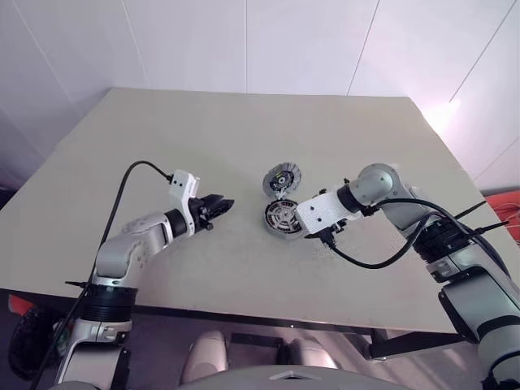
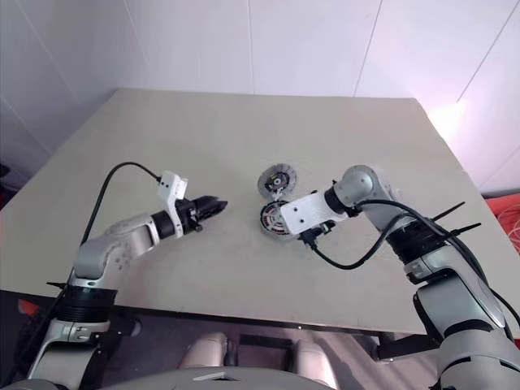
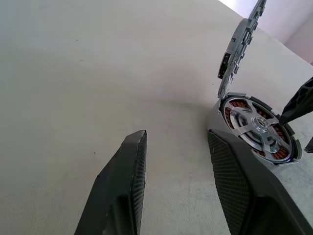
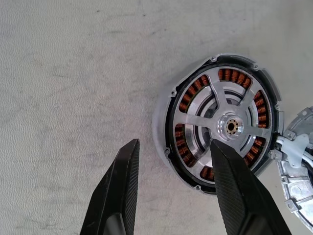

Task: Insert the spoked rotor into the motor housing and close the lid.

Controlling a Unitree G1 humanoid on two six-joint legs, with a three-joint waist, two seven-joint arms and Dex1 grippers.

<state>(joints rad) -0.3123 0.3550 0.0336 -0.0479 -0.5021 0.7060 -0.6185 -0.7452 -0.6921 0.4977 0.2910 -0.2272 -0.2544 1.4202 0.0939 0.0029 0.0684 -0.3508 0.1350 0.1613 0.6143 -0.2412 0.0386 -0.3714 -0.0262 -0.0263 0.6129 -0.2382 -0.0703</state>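
Two jaws, both open and empty. Right jaws (image 4: 173, 191) hang directly over the housing (image 4: 222, 125), one finger (image 4: 234, 186) crossing its near rim, the other out over bare bench (image 1: 203, 146). Rotor (image 4: 230, 122) already seated in the housing, spokes over the copper windings, hub centred. Lid (image 1: 282, 179) standing tilted up and open, joined at the housing's far edge, just beyond the right wrist. Left jaws (image 1: 218, 205) parked level beside the housing, pointing at it, a short gap away. Judged remaining: close the lid. Lies just behind the housing, swinging down toward the robot; right arm nearer, though its own wrist sits over the housing, in the lid's path. Nothing else on the bench.
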